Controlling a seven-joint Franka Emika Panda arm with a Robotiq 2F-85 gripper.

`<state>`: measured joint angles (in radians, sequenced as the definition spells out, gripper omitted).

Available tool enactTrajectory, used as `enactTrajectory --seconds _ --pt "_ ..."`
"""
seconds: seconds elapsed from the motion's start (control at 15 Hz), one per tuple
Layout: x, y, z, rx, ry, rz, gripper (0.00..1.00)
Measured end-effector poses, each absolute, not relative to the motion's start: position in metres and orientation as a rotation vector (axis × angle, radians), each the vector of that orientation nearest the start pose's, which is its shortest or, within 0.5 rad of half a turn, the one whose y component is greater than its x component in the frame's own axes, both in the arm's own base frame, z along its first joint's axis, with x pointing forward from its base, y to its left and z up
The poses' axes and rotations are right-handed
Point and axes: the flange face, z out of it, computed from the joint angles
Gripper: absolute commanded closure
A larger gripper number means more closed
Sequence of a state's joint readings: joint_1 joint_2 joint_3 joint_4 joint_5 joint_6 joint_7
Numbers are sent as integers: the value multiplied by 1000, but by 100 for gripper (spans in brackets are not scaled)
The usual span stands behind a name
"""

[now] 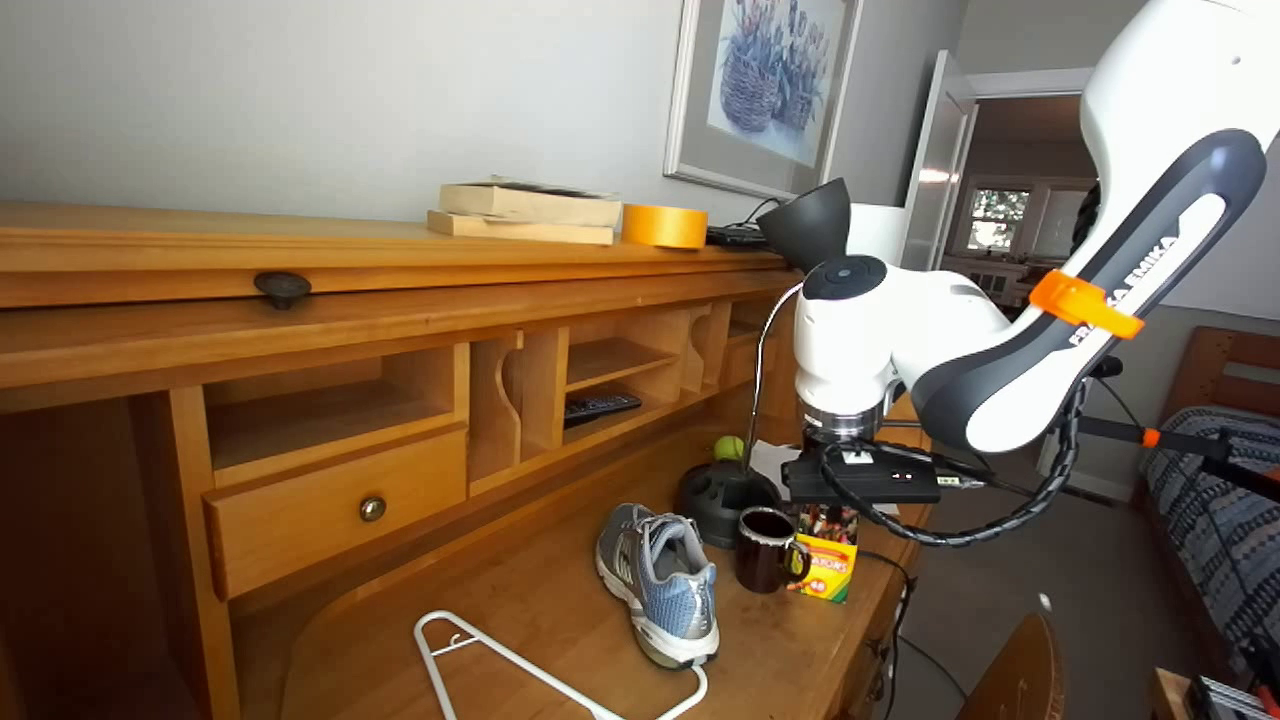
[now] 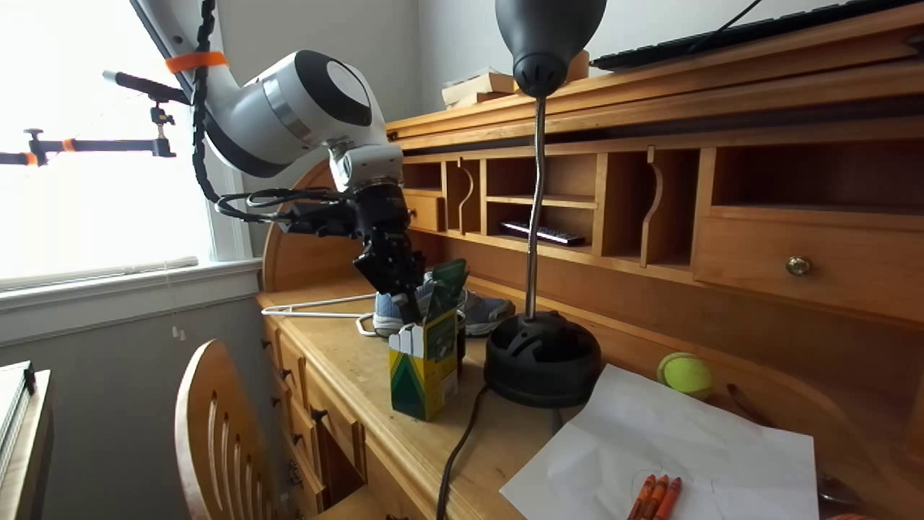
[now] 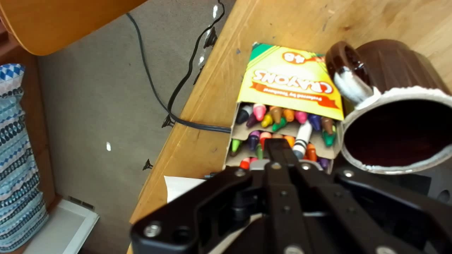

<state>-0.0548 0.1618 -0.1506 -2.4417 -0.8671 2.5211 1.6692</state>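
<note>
Crayons (image 3: 259,111) of many colours stand in rows inside the open box (image 3: 293,83), which we see upright on the wooden desk (image 1: 540,570), near its front edge. The gripper (image 3: 282,144) points down over the top of the box, and we see its fingers (image 3: 277,190) pressed together, as narrow as can be; whether they touch any of the crayons, we cannot tell. Just beside them we find a white crayon (image 3: 305,130) tilted across its neighbours. In an exterior view, we see a green flap (image 2: 447,289) of the box raised. A brown mug (image 3: 395,67) sits right beside the box. Around these we note a black lamp base (image 2: 543,386), a blue-grey shoe (image 1: 680,605), a white hanger (image 1: 530,665), a tennis ball (image 2: 684,374) and white paper (image 2: 650,440) with three orange-red crayons (image 2: 656,497) lying on it.
</note>
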Motion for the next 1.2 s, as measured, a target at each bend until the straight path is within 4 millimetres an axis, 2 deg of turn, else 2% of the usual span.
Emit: enactTrajectory --seconds 0.73,0.8,0.93,1.13,1.2 --pt "470 -93 223 -2978 1889 -468 100" --pt "470 -92 224 -2979 1884 -470 78" --pt "471 -89 224 -2983 1874 -473 68" --pt "472 -87 225 -2985 1867 -476 45" --pt "472 -87 226 -2984 1867 -479 64"
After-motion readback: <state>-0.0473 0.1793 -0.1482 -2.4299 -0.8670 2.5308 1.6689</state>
